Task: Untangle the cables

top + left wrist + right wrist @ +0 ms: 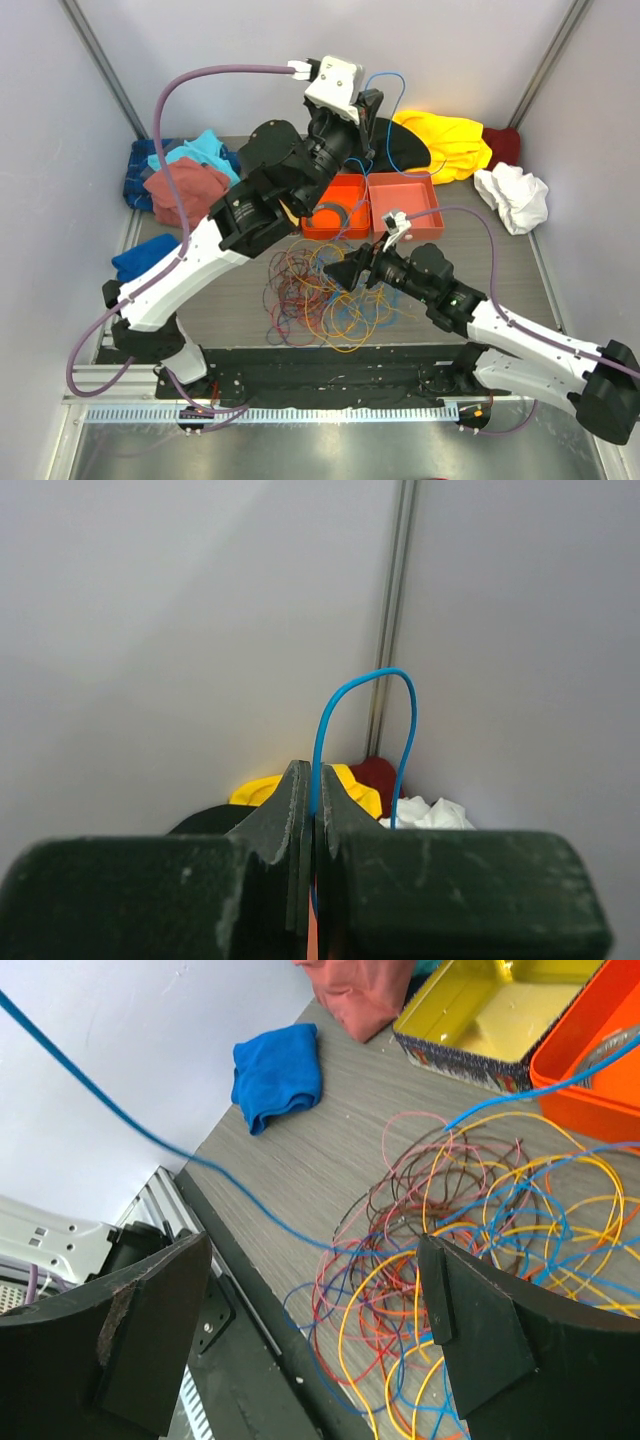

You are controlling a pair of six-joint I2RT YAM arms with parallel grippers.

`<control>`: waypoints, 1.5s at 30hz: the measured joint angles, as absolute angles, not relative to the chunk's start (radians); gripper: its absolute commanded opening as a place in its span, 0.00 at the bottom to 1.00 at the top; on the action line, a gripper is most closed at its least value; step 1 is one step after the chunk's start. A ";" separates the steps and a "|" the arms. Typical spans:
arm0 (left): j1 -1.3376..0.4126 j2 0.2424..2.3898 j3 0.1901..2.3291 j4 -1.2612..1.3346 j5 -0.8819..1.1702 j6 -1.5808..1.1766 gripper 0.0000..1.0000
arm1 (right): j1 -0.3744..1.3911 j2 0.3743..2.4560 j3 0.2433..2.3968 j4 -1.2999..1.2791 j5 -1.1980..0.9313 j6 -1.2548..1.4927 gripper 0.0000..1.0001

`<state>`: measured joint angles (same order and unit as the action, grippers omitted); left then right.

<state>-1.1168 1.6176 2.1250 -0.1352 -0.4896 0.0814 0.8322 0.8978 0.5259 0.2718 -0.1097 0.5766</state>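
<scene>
My left gripper (312,780) is up high, clamped tight on one blue cable (385,670) that loops above the jaws and runs back down toward the pile. Right gripper (315,1300) hangs spread wide just over the cables (325,295), holding nothing. So progress is basically one strand half lifted, I reckon. Its lower end looks buried in the heap on the table (225,290), and everything else is one messy knot. Orange trays (404,205) sit right behind the pile, cloths (445,140) further back, and my own arms crowd the space
</scene>
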 measured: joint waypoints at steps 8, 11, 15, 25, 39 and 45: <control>-1.117 1.648 2.174 -0.167 -0.463 0.053 0.00 | 0.836 1.056 0.556 0.392 -0.107 0.567 0.92; -1.117 1.648 2.187 -0.171 -0.457 0.047 0.01 | 0.839 1.143 0.569 0.445 -0.107 0.569 0.84; -1.117 1.647 2.190 -0.182 -0.451 0.031 0.01 | 0.843 1.224 0.590 0.492 -0.091 0.575 0.34; -1.117 1.561 2.047 -0.181 -0.542 0.057 0.00 | 0.844 1.031 0.597 0.372 0.088 0.575 0.01; -1.069 1.475 1.924 -0.006 -0.816 0.279 0.00 | 0.844 0.535 0.654 -0.197 0.462 0.630 0.01; -1.071 1.514 2.141 0.116 -0.822 0.427 0.01 | 0.844 0.384 0.552 -0.322 0.537 0.717 0.01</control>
